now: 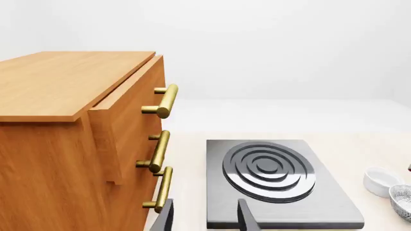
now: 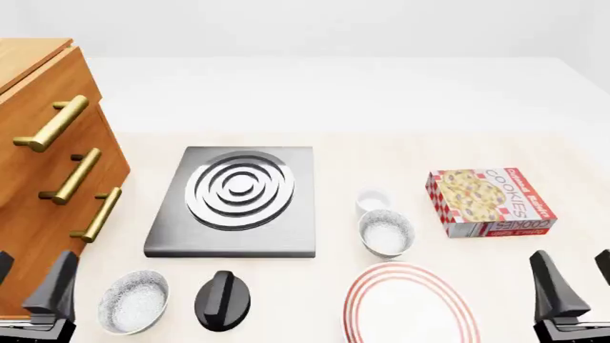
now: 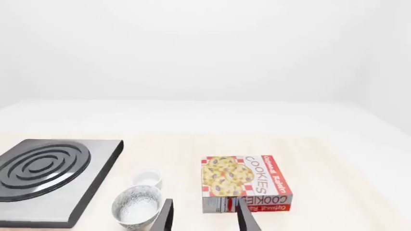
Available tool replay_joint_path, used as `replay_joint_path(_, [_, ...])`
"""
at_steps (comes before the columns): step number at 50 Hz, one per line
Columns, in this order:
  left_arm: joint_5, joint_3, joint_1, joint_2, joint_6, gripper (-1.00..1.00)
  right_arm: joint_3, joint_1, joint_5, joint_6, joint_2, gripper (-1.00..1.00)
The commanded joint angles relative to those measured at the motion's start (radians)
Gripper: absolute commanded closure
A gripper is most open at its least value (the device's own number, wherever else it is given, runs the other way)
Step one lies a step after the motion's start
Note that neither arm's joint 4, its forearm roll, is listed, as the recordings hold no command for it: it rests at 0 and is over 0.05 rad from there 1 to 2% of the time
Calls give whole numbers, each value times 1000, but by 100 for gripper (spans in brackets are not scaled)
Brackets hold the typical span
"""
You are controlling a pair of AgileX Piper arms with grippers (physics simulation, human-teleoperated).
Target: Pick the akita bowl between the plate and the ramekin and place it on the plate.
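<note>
The akita bowl, grey and speckled, stands between the small white ramekin behind it and the red-ringed white plate in front of it. The right wrist view shows the same bowl and ramekin close together beside the burner. In the left wrist view the ramekin and part of the bowl sit at the picture's edge. My left gripper is open at the near left, far from the bowl. My right gripper is open at the near right, beyond the plate. Both hold nothing.
A wooden drawer cabinet with brass handles fills the left side. A grey burner lies in the middle. A look-alike speckled bowl and a black knob sit near the front left. A cookie box lies right of the bowls.
</note>
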Motion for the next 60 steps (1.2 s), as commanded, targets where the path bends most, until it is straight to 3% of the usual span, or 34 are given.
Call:
replay_joint_path(1, [0, 0, 0, 0, 0, -100, -3, 31, -19, -37, -1, -100])
replay_joint_path(6, [0, 0, 0, 0, 0, -100, -5, 30, -9, -24, 0, -100])
replay_joint_path(13, [0, 0, 0, 0, 0, -100, -61, 72, -16, -104, -1, -100])
replay_joint_path(15, [0, 0, 0, 0, 0, -100, -94, 75, 21, -60, -1, -100])
replay_joint_path(17, [0, 0, 0, 0, 0, -100, -115, 79, 26, -89, -1, -100])
replay_joint_path(20, [0, 0, 0, 0, 0, -100, -138, 85, 51, -80, -1, -100])
replay_joint_path(28, [0, 0, 0, 0, 0, -100, -318, 98, 186, -80, -1, -100])
replay_joint_path(33, [0, 0, 0, 0, 0, -100, -439, 148, 295, -119, 15, -100])
replay_joint_path(39, [0, 0, 0, 0, 0, -100, -591, 199, 358, -145, 97, -100])
replay_joint_path(40, [0, 0, 0, 0, 0, -100, -620, 208, 374, -121, 111, -100])
replay_joint_path(42, [0, 0, 0, 0, 0, -100, -665, 203, 396, -143, 136, -100])
replay_joint_path(49, [0, 0, 0, 0, 0, -100, -810, 225, 459, -135, 269, -100])
replay_joint_path(54, [0, 0, 0, 0, 0, -100, -917, 230, 523, -118, 410, -100])
replay_joint_path(60, [0, 0, 0, 0, 0, -100, -1043, 240, 616, -58, 592, -100])
